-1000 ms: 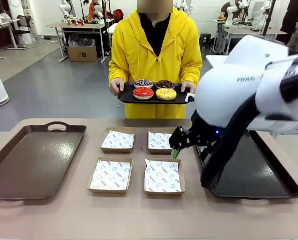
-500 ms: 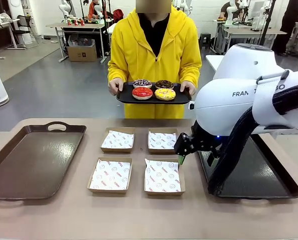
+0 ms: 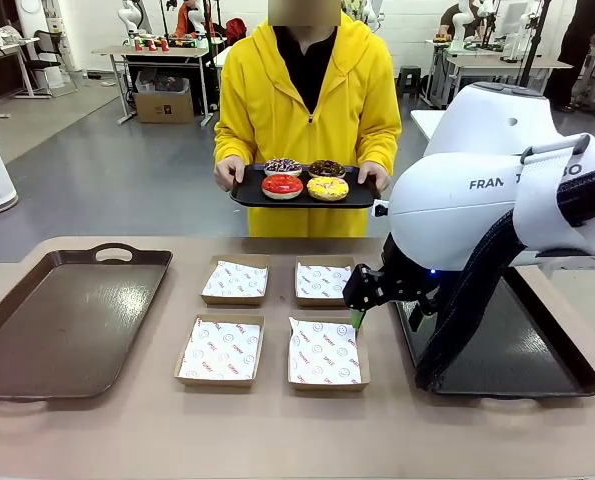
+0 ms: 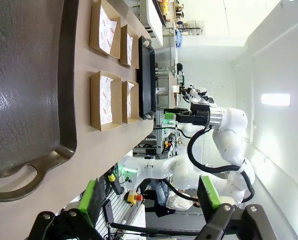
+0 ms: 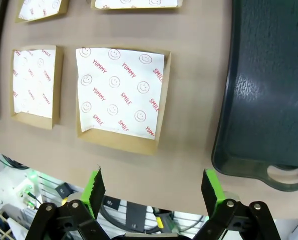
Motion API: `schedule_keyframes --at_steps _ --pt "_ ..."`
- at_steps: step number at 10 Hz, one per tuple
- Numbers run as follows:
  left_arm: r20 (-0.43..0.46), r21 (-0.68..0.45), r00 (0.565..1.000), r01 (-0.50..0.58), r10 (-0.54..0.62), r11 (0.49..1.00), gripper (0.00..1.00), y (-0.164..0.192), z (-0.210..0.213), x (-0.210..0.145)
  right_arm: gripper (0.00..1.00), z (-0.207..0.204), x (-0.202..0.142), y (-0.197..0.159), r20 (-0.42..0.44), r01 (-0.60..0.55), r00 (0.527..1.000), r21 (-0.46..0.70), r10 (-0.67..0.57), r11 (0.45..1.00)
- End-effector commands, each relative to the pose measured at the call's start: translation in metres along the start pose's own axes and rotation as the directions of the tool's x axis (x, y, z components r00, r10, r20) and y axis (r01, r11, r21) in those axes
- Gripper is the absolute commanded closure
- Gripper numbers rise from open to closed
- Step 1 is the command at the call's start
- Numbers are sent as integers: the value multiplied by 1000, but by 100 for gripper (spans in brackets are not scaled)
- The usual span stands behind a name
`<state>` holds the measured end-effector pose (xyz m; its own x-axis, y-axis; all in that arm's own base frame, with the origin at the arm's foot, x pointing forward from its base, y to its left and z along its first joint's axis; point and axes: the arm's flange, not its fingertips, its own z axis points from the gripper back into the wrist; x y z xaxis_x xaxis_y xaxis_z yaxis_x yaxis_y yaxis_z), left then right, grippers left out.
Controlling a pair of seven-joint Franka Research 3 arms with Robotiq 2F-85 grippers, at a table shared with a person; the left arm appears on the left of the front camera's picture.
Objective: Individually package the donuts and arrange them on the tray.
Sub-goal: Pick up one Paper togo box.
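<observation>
Four ring donuts (image 3: 305, 177) sit on a small black tray (image 3: 245, 196) held by a person at the far side; both arms' fingers are released and empty.

On that tray, the glossy red and yellow donuts lie nearer, with the two dark ones behind. On the table (image 3: 277, 430), four shallow brown cardboard boxes (image 3: 222, 350) lined with printed white paper form a square between a large dark brown tray at the left (image 3: 37, 370) and another at the right (image 3: 567, 375). The right fingers (image 5: 95, 189) stand spread above the table, seemingly over the near-right box beside the right tray. The left fingers (image 4: 90, 200) stand spread beyond the left tray's handle.
</observation>
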<state>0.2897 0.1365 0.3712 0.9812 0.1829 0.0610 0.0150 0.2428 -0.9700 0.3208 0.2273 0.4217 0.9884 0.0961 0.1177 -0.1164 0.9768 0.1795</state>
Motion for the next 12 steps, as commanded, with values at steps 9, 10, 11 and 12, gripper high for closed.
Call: schedule_keyframes --at_steps 9,10,11,12 --pt "14 -13 1000 8 -8 1000 0 0 1 -1 0 -51 28 29 -54 72 995 -186 -84 980" --pt "14 -13 1000 8 -8 1000 0 0 1 -1 0 -63 32 33 -50 63 996 -208 -75 976" --pt "14 -13 1000 8 -8 1000 0 0 1 -1 0 -75 35 36 -50 55 996 -221 -68 974" --pt "14 -13 1000 8 -8 1000 0 0 1 -1 0 -82 37 37 -36 60 997 -231 -71 971"
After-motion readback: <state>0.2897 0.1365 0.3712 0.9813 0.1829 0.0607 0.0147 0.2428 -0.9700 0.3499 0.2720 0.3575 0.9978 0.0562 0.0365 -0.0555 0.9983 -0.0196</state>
